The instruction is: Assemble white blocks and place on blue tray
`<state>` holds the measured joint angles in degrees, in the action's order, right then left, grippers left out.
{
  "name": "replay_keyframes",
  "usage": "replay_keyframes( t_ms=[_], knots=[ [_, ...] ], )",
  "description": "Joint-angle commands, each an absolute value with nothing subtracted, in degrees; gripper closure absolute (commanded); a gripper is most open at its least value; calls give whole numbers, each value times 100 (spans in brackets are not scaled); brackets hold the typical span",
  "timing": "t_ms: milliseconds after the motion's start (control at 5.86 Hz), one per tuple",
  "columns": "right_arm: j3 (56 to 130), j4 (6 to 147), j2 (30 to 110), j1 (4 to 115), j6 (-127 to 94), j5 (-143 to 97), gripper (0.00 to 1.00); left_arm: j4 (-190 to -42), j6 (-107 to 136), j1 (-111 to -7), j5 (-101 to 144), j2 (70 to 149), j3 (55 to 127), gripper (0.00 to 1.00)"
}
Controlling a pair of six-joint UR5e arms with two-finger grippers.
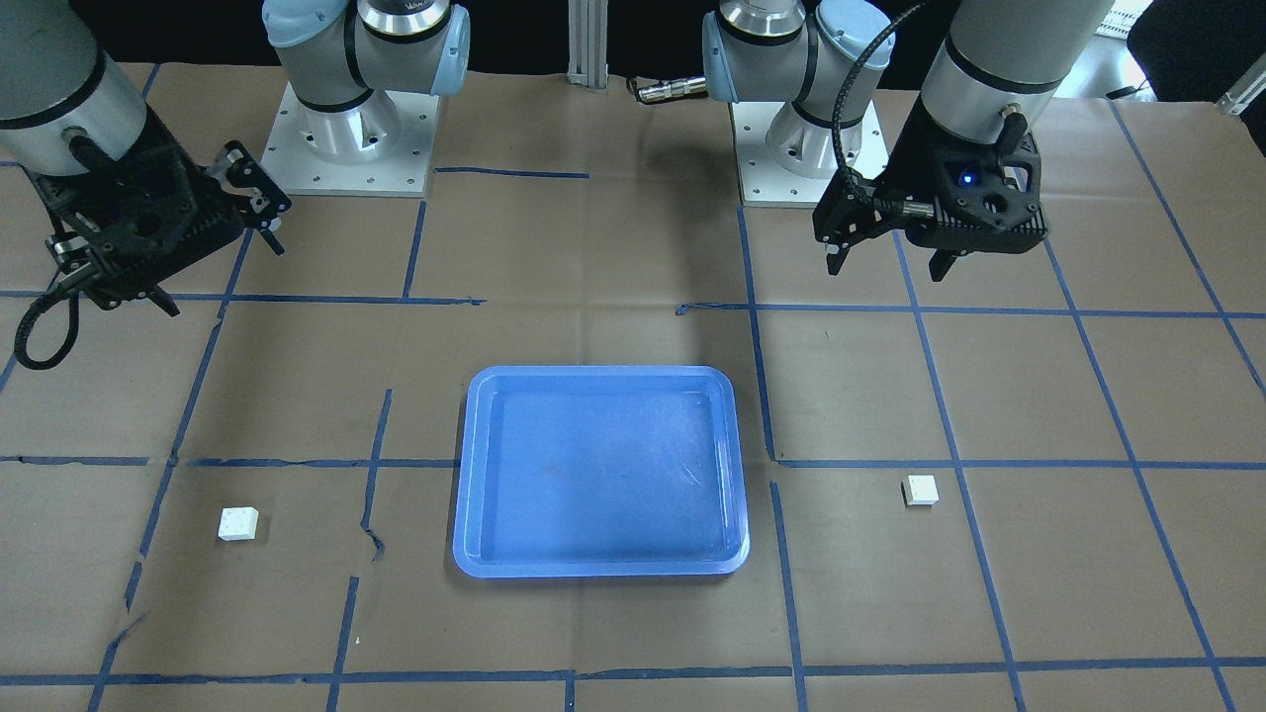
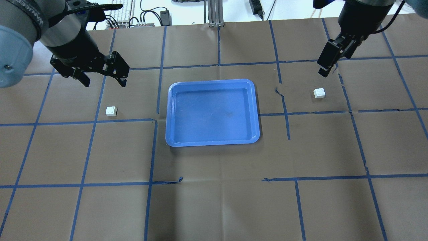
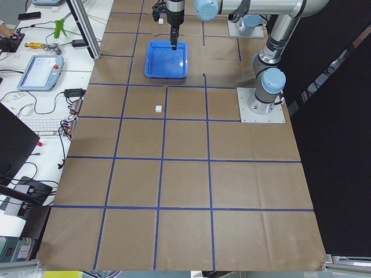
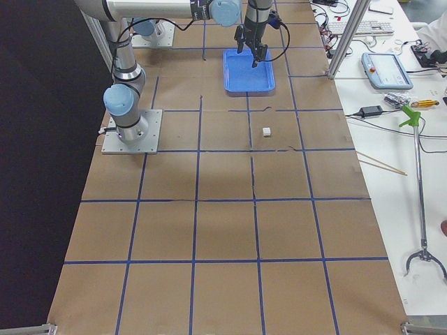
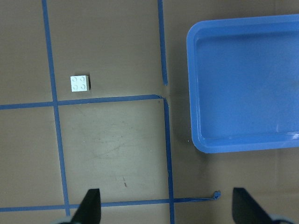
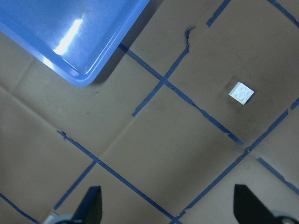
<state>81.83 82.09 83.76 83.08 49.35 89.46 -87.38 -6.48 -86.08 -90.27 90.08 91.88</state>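
Observation:
The blue tray (image 2: 212, 81) lies empty at the table's middle, and its rim also shows in the front view (image 1: 600, 373). One white block (image 2: 111, 111) lies to the tray's left, studs up. My left gripper (image 2: 104, 83) hangs open and empty above and beyond it. The left wrist view shows this block (image 5: 79, 83) and the tray's rim (image 5: 191, 93). The other white block (image 2: 319, 93) lies to the tray's right. My right gripper (image 2: 323, 72) hangs open just beyond it. The right wrist view shows that block (image 6: 241, 92) and the tray's corner (image 6: 84, 77).
Brown paper with a grid of blue tape lines (image 2: 150, 154) covers the table. The two arm bases (image 1: 351, 148) stand on the robot's side. A keyboard and cables (image 2: 120, 13) lie past the far edge.

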Motion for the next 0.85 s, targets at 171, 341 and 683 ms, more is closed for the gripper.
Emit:
replay_keyframes(
  t_ms=[171,341,683],
  knots=[
    [8183,8785,8000,7377,8958,8877,0,-7609,-1883,-7946,-9026,10260,9168,1],
    [8174,9085,7807,7261,10218,8842,0,-7315,-1977,-7937,-9026,10718,9089,1],
    [8174,9255,7420,6919,11359,8032,0,-6698,-1969,-7543,-9035,11406,9079,1]
  ],
)
